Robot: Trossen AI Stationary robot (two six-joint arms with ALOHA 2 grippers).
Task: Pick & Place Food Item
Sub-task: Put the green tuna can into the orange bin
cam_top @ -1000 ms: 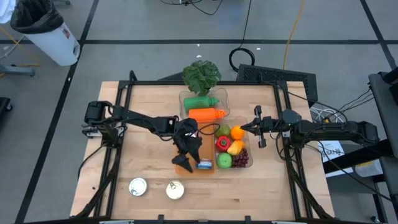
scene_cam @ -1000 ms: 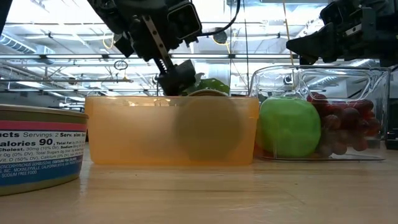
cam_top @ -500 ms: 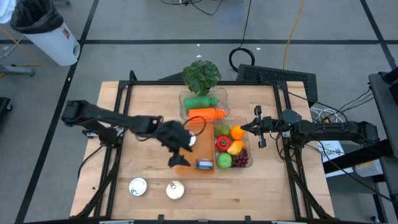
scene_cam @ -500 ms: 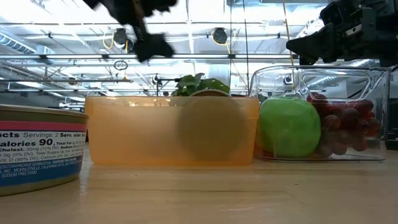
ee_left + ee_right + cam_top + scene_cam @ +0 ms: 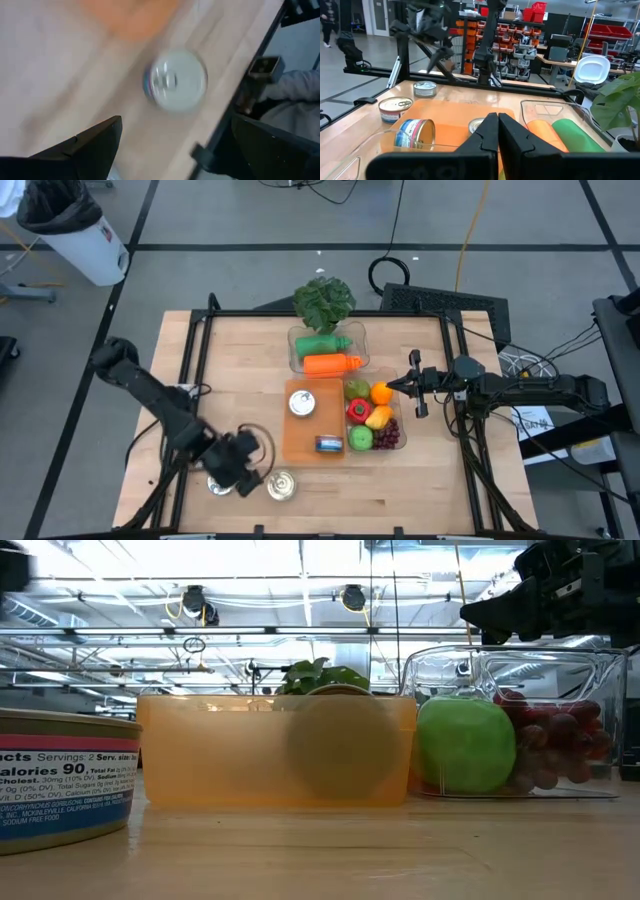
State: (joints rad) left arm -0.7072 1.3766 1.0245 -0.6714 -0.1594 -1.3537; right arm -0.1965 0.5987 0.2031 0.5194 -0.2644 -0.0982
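Two tin cans stand near the table's front edge, one (image 5: 282, 485) in the open and one (image 5: 219, 481) partly under my left gripper (image 5: 243, 468). That gripper hovers open above them; its blurred wrist view shows a can lid (image 5: 177, 80) ahead of the fingers. An orange tray (image 5: 300, 442) in the middle holds an upright can (image 5: 301, 404) and a can on its side (image 5: 328, 444). My right gripper (image 5: 414, 386) waits shut at the right, above the table, its fingers (image 5: 498, 132) empty.
A clear bin (image 5: 397, 420) right of the tray holds an apple (image 5: 360, 439), grapes (image 5: 388, 436), an orange and peppers. Behind it lie green and orange bottles (image 5: 330, 354) in another bin and a leafy plant (image 5: 323, 300). Bare wood lies at the left.
My left gripper has moved away from above the orange tray and swung fast toward the table's near left corner, rolling as it went, and now hangs over the two cans there. It has stayed open. The upright can in the tray has come into view.
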